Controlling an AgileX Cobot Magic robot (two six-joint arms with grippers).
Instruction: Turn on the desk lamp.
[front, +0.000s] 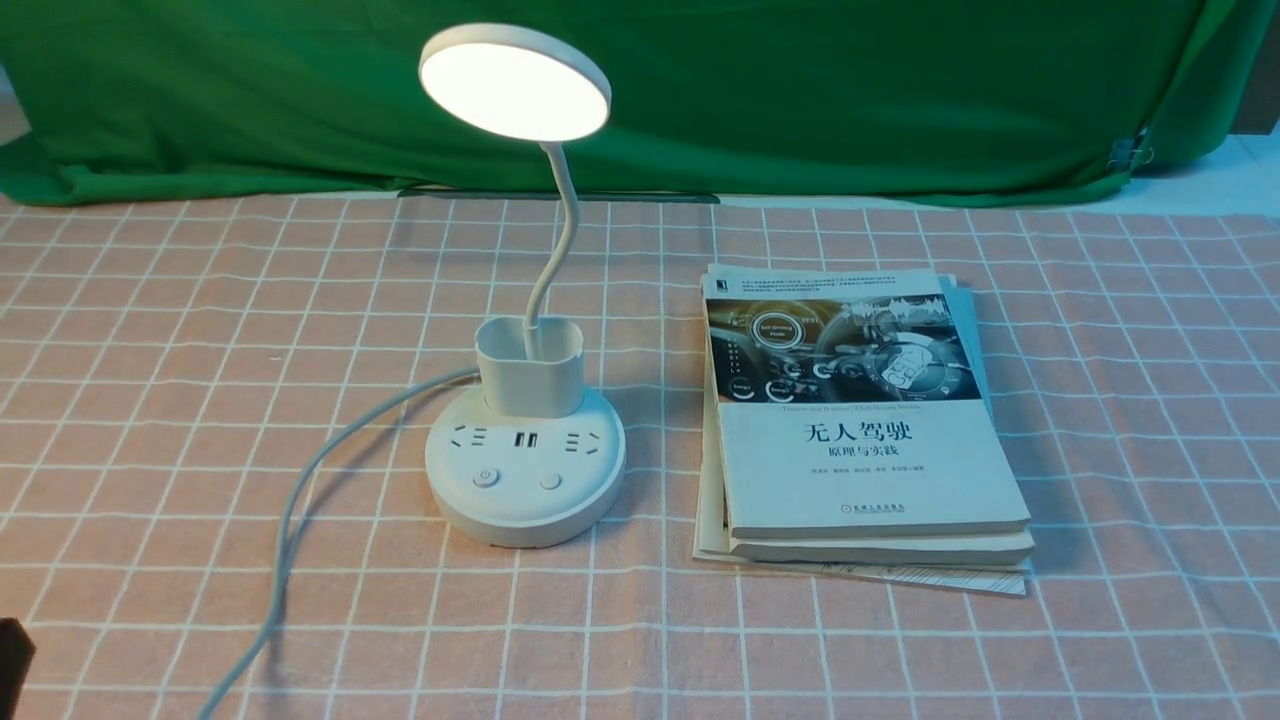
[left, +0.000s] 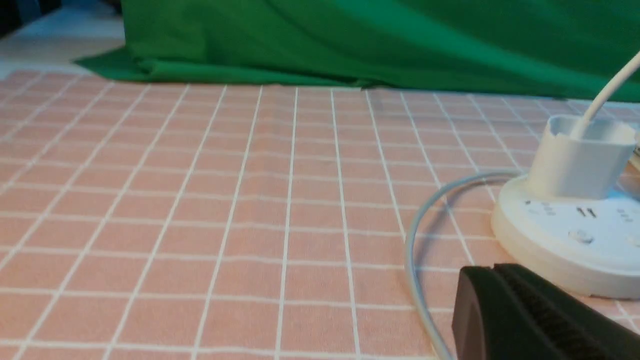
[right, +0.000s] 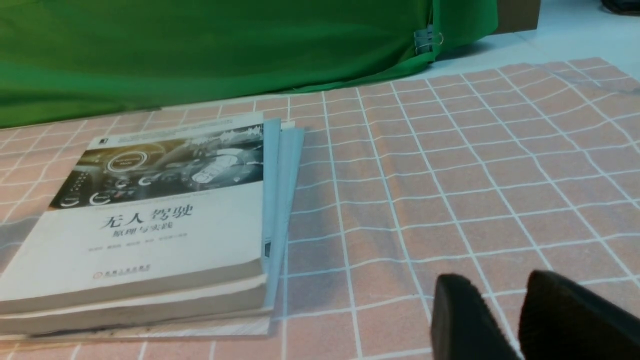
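"Where's the lamp on your screen?"

"I see the white plastic desk lamp (front: 525, 465) upright on the pink, white-gridded surface (front: 850, 650), left of the books and a little in from the far edge. Its flat round disc head (front: 515, 85) is glowing."

"So it's on. What's around it?"

"A pale, bendy neck (front: 565, 220) rises from the small white cup (front: 530, 370) on its round base. The pale grey cord (front: 300, 480) curves out leftward, then towards the near edge. To the right I've got a stack of white and pale-blue paper books (front: 870, 430), apart from the base. A green cloth (front: 700, 100) hangs along the far edge."

"And your arms?"

"My left black end effector (left: 492, 269) is narrow, its tips together, holding nothing. My right black end effector (right: 495, 280) is parted a little, also holding nothing. Both are clear of the lamp."
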